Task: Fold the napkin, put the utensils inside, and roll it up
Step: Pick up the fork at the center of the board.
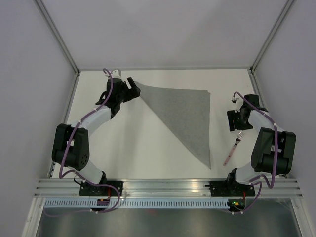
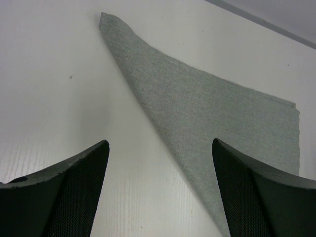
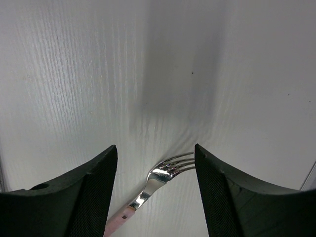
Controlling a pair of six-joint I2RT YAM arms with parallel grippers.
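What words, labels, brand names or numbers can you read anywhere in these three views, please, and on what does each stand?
None: no view shows any readable text.
The plain mid-grey folded cloth napkin, the slim pink-handled fork with silvery tines, the white table, the black left gripper and the black right gripper carry no print, label or number that I can see.

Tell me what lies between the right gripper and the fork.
Nothing visible. The right gripper hangs open over the fork, and only bare table shows between them. The napkin lies apart to the left.
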